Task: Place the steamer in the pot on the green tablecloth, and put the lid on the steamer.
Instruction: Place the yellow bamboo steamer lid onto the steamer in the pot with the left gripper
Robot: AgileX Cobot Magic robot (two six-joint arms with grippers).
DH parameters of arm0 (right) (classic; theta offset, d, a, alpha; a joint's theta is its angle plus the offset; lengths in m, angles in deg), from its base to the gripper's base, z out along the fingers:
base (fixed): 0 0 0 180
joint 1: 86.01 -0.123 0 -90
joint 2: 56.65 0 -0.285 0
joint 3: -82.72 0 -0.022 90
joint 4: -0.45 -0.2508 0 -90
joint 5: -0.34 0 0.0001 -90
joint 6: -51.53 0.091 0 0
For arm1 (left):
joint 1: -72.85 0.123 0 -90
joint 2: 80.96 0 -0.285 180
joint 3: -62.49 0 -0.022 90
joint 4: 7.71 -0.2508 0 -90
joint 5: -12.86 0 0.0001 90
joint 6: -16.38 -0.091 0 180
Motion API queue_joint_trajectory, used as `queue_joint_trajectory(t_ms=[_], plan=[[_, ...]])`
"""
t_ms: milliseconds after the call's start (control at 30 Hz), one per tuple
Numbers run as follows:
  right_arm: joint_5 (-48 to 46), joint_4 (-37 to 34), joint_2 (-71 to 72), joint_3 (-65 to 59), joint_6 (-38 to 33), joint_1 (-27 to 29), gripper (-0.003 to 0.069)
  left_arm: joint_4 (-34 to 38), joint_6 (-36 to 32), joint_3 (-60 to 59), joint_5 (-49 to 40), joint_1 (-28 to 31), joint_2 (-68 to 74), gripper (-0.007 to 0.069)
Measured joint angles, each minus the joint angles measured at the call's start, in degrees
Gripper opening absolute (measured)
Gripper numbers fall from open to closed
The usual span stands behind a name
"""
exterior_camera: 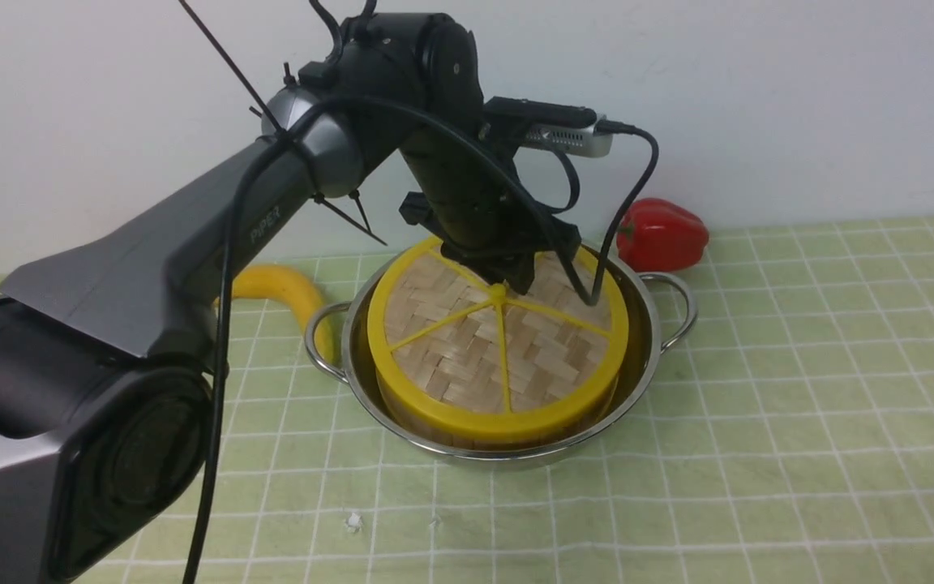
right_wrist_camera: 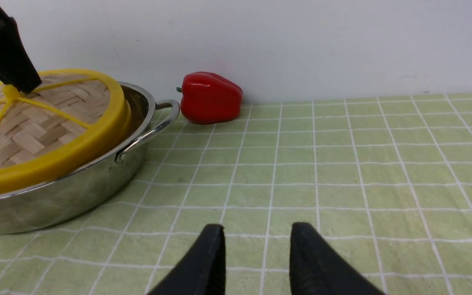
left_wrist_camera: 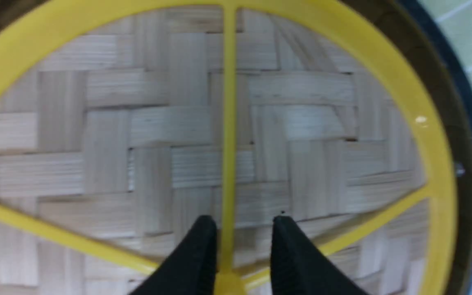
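Now the lid [exterior_camera: 498, 337] sits on the steamer [exterior_camera: 434, 435] inside the pot [exterior_camera: 650, 341] on the green tablecloth [exterior_camera: 799, 405]; left gripper [left_wrist_camera: 244, 221] narrowly parted astride a spoke; right gripper [right_wrist_camera: 257, 226] parted, empty.

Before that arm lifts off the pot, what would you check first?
1. Lid covering the steamer: ok.
2. Steamer inside the pot: ok.
3. Pot on the green tablecloth: ok.
4. Left tool jaws apart, either side of the lid's spoke: ok.
5. Fingers clear of that spoke: cannot tell; one looks very close.
6. Right tool empty, apart from the pot: ok.
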Motion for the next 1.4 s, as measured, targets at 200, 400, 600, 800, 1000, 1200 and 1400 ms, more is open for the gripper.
queue_joint_trajectory(t_ms=[200,400,600,800,1000,1200,1400], plan=[[0.0,0.0,0.0,0.0,0.0,0.0,0.0242,1.3,-1.1,0.0,0.3,-0.1,0.0,0.0294],[0.0,0.0,0.0,0.0,0.0,0.0,0.0242,1.3,-1.2,0.0,0.2,-0.1,0.0,0.0303],[0.0,0.0,0.0,0.0,0.0,0.0,0.0242,0.5,-0.8,0.5,0.1,-0.1,-0.8,0.0303],[0.0,0.0,0.0,0.0,0.0,0.0,0.0242,-1.4,2.2,1.5,0.1,-0.1,-2.9,0.0303],[0.0,0.0,0.0,0.0,0.0,0.0,0.0242,-1.4,5.3,1.6,0.1,-0.1,-2.9,0.0303],[0.0,0.0,0.0,0.0,0.0,0.0,0.0242,-1.6,8.2,0.9,0.1,-0.1,-3.0,0.0303],[0.0,0.0,0.0,0.0,0.0,0.0,0.0242,-1.6,8.2,-5.1,0.1,-0.1,-3.1,0.0283]])
